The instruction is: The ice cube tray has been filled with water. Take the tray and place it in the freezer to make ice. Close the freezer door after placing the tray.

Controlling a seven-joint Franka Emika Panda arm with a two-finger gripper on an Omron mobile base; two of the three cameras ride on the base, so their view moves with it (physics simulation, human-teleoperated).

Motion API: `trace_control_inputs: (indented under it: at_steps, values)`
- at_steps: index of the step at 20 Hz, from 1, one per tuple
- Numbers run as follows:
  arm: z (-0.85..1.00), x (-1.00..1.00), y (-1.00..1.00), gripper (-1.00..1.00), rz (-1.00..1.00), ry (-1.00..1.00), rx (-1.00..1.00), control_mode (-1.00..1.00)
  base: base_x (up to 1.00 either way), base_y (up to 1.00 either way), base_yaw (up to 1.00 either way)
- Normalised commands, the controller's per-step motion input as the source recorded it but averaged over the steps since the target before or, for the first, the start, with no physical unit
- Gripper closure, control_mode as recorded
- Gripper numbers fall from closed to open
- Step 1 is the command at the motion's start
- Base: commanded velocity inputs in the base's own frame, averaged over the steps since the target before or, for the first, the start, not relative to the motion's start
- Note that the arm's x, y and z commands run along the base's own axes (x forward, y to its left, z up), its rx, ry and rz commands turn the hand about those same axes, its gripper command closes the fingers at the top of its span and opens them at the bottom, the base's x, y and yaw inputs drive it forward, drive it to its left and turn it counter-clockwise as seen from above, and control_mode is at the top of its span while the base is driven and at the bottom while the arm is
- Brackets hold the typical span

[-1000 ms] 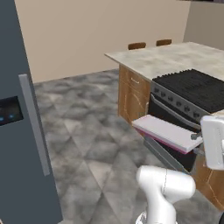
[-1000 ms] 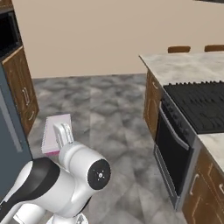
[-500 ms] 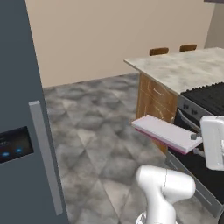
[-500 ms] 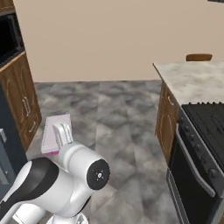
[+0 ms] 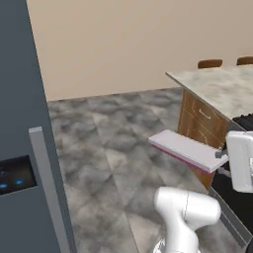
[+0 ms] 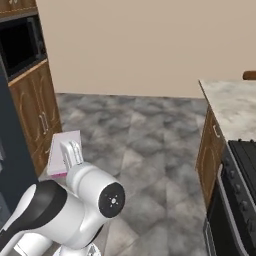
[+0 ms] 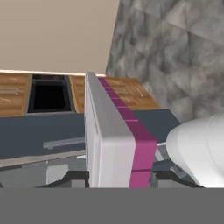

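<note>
The ice cube tray (image 5: pixel 187 149) is a long pale slab with a magenta edge, held level above the floor. My gripper (image 5: pixel 222 157) is shut on its right end. In the right base view the tray (image 6: pixel 61 150) pokes out behind the arm, with the gripper (image 6: pixel 71 151) clamped on it. In the hand view the tray (image 7: pixel 109 131) runs away from the gripper (image 7: pixel 118 178), pink edge to the right. The freezer door (image 5: pixel 20 123) with its black screen (image 5: pixel 15 178) and grey handle (image 5: pixel 47 188) stands close at left. The freezer (image 7: pixel 39 131) lies beyond the tray.
An island counter (image 5: pixel 220 89) with wood drawers stands to the right, two chairs (image 5: pixel 210 63) behind it. A stove (image 6: pixel 240 200) sits at the right. The black built-in oven (image 6: pixel 20 45) in wood cabinetry (image 6: pixel 35 110) adjoins the freezer. Grey stone floor (image 6: pixel 145 130) lies between.
The base has turned left: the island and stove slid right in both views and the freezer door grew larger. The tray stays in the gripper, unchanged relative to the arm.
</note>
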Motion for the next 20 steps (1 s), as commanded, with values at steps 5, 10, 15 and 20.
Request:
trace_control_inputs:
  at_steps: [5, 10, 15, 20]
  values:
    - [0.00, 0.00, 0.00, 1.00, 0.00, 0.00, 0.00, 1.00, 0.46, -0.35, 0.32]
    - [0.00, 0.00, 0.00, 1.00, 0.00, 0.00, 0.00, 1.00, 0.43, -0.53, 0.40]
    - [0.00, 0.00, 0.00, 1.00, 0.00, 0.00, 0.00, 1.00, 0.57, -0.48, 0.45]
    - [0.00, 0.00, 0.00, 1.00, 0.00, 0.00, 0.00, 1.00, 0.75, -0.20, 0.43]
